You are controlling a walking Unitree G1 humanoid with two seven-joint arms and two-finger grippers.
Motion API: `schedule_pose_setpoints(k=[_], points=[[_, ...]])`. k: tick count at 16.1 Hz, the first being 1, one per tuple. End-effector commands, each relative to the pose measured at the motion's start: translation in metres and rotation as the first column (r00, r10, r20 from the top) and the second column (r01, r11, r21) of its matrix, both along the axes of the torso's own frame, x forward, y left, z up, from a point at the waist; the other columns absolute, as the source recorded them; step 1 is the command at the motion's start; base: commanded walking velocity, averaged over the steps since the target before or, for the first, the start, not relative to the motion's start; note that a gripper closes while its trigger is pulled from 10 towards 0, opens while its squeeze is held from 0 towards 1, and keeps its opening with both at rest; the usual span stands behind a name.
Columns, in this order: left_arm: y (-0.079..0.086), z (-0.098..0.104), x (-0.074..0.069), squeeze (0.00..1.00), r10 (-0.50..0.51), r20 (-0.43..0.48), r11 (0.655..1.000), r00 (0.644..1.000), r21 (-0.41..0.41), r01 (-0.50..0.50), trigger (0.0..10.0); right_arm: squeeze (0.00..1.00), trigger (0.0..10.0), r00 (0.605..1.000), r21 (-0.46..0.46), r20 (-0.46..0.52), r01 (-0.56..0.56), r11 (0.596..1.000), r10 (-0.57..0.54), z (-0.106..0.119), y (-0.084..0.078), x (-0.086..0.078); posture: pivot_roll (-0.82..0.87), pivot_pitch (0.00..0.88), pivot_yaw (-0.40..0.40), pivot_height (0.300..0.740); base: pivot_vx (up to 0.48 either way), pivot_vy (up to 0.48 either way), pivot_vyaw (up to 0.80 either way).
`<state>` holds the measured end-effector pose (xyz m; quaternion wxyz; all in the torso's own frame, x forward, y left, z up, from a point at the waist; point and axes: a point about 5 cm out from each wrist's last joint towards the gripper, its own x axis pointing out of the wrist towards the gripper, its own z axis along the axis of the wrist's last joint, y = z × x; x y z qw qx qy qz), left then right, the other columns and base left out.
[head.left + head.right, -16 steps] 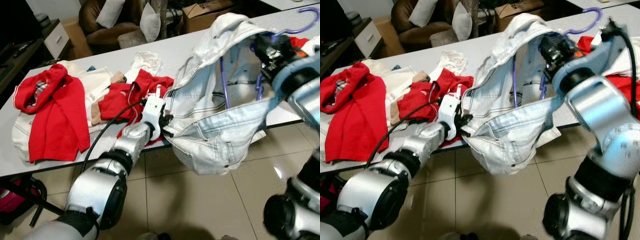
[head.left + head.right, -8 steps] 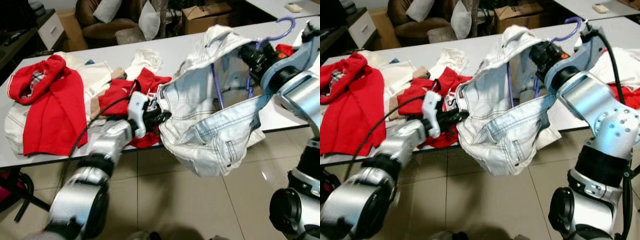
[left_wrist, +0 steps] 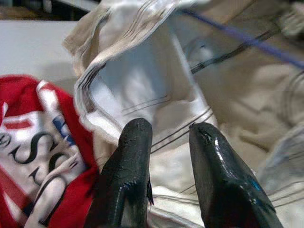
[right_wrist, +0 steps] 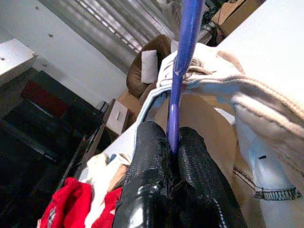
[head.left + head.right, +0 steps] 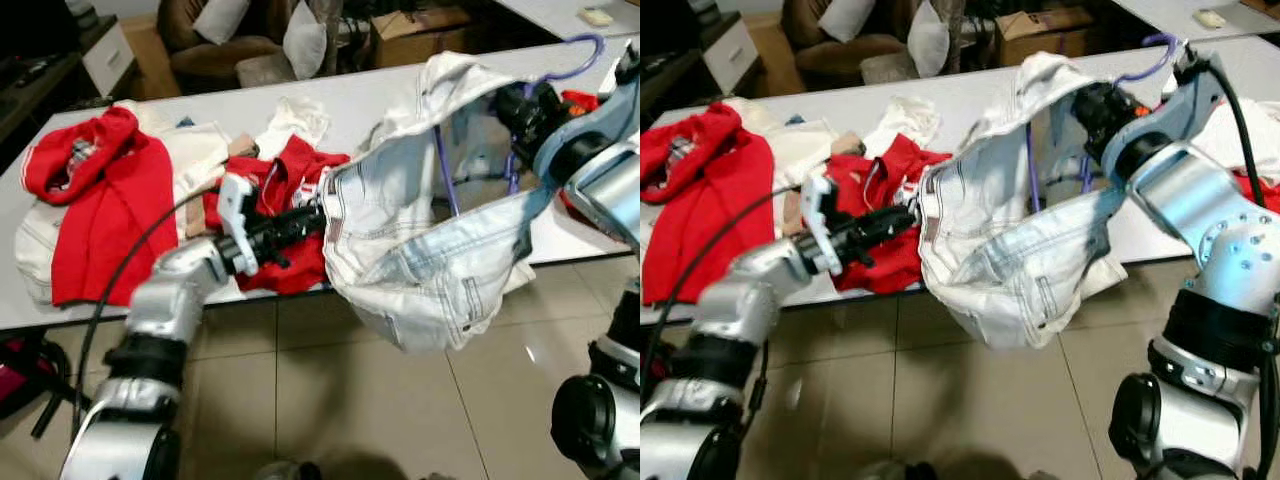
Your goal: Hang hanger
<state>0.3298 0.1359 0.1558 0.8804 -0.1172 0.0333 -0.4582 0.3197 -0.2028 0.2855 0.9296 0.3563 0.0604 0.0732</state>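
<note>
A pale denim garment [image 5: 430,250] hangs draped over a purple hanger [image 5: 575,50], out over the table's front edge. My right gripper [image 5: 520,100] holds them up at the right, shut on the hanger's purple rod [image 4: 183,71]. My left gripper [image 5: 312,216] reaches in from the left at the garment's left hem [image 3: 95,90]. Its fingers [image 3: 135,142] stand slightly apart with the denim just beyond them and nothing pinched between. Most of the hanger is hidden inside the garment.
On the white table [image 5: 350,100] lie a red printed shirt [image 5: 285,190], a red top [image 5: 110,200] and white clothes [image 5: 195,150]. A brown sofa with cushions [image 5: 250,40] and a cardboard box [image 5: 420,25] stand behind. Tiled floor [image 5: 300,380] lies in front.
My left arm has drawn back to the left, its fingers now off the garment's hem they were on. The right gripper still holds the hanger. The camera has shifted slightly.
</note>
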Motion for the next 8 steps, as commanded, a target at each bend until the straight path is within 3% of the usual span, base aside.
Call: schedule_pose_setpoints(k=[1, 2, 3, 5, 6, 8], points=[[0.006, 0.013, -0.003, 0.0, 0.033, 0.057, 0.999, 0.998, -0.01, -0.033, 10.0, 0.0, 10.0, 0.999, -0.01, 0.035, -0.022, 1.0, 0.022, 0.006, 0.002, -0.003, -0.13, 0.0, 0.136, 0.74, 0.0, 0.0, 0.0], [0.01, 0.017, -0.006, 0.0, 0.069, 0.063, 0.997, 0.996, -0.02, -0.068, 10.0, 0.0, 10.0, 0.999, -0.013, 0.041, -0.026, 1.0, 0.026, 0.007, 0.003, -0.004, -0.13, 0.0, 0.142, 0.74, 0.0, 0.0, 0.0], [0.015, 0.023, -0.018, 0.0, 0.125, 0.051, 0.992, 0.991, -0.019, -0.124, 10.0, 0.0, 10.0, 0.998, -0.015, 0.052, -0.036, 0.999, 0.036, 0.007, 0.004, -0.008, -0.12, 0.0, 0.141, 0.74, 0.0, -0.48, 0.0], [0.019, 0.021, -0.029, 0.0, 0.14, 0.045, 0.99, 0.989, 0.008, -0.14, 10.0, 0.0, 10.0, 0.998, -0.009, 0.049, -0.043, 0.999, 0.043, 0.005, 0.006, -0.011, -0.12, 0.0, 0.138, 0.74, 0.0, -0.48, 0.0], [0.025, 0.015, -0.041, 0.0, 0.155, 0.012, 0.987, 0.988, 0.033, -0.156, 10.0, 0.0, 10.0, 0.998, -0.005, 0.037, -0.056, 0.998, 0.057, 0.0, 0.01, -0.015, -0.12, 0.0, 0.138, 0.74, 0.0, -0.48, 0.0], [0.032, 0.006, -0.053, 0.0, 0.185, -0.02, 0.98, 0.983, 0.08, -0.183, 10.0, 0.0, 10.0, 0.997, -0.006, 0.021, -0.073, 0.997, 0.073, -0.005, 0.015, -0.018, -0.11, 0.0, 0.134, 0.74, 0.0, -0.48, 0.0]])
